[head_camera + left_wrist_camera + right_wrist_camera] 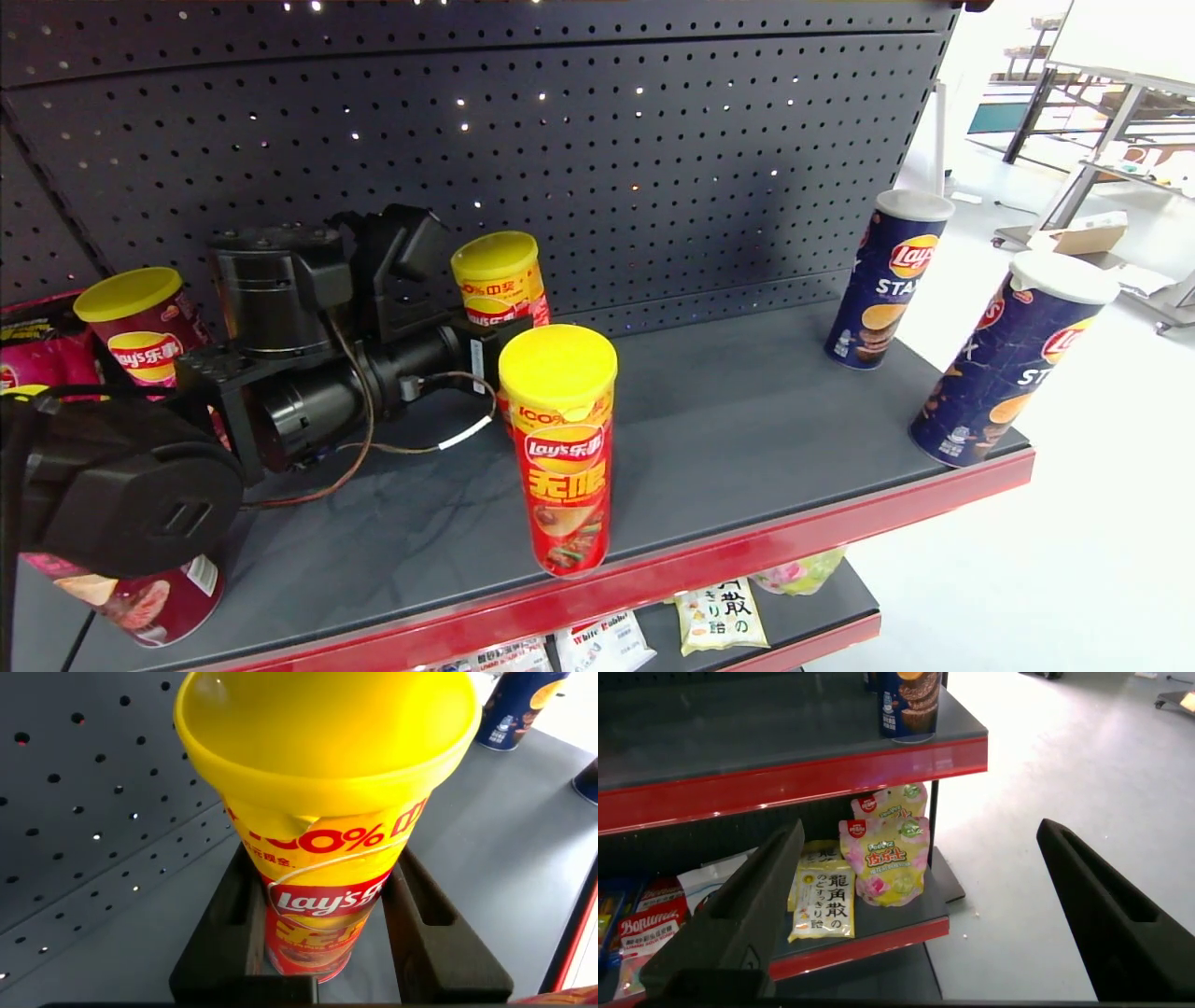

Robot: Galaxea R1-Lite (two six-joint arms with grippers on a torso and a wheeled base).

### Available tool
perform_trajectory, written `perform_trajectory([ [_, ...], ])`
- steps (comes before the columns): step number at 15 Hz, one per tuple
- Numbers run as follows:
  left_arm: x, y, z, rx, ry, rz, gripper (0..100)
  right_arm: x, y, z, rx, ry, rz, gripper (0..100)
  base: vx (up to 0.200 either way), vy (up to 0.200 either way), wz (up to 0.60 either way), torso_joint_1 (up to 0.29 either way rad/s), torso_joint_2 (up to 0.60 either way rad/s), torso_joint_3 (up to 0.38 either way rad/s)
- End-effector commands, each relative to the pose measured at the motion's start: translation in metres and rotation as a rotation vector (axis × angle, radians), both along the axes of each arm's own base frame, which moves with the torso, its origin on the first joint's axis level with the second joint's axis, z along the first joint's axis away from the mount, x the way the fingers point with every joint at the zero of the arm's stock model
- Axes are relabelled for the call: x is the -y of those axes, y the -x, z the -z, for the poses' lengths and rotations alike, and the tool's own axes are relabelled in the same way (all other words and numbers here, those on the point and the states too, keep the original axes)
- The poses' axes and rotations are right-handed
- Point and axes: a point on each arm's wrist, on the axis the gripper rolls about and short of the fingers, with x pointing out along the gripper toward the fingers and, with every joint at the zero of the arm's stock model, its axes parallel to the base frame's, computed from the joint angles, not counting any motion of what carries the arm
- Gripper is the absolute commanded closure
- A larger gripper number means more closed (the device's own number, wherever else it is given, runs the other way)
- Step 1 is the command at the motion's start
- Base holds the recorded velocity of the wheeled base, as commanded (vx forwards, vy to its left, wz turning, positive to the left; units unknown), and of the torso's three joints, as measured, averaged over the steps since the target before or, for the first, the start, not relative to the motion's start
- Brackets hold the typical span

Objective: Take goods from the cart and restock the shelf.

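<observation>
The left claw (324, 887) is clamped on a red can (327, 747) with a yellow lid. The can stands near the back of the shelf (747, 420). If the claw pulls away while it is squeezing, the can could tip. The arm could also bump the front can (560, 439) off the edge. The left arm lies low across the shelf. The right claw (922, 840) is wide apart, down by the lower shelf.
</observation>
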Motion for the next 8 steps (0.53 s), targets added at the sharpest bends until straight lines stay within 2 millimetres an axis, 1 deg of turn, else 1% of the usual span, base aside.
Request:
perform_trajectory([
  [1,0.0003,-0.0001,0.0011,-0.004,-0.002,0.0,100,0.0,0.0001,-0.0001,0.001,0.0,0.0,0,0.0,0.0,0.0,0.0,0.0,0.0],
  [8,0.0005,-0.0011,0.0048,-0.011,-0.014,-0.009,100,0.0,0.0001,-0.0001,0.001,0.0,0.0,0,0.0,0.0,0.0,0.0,0.0,0.0],
])
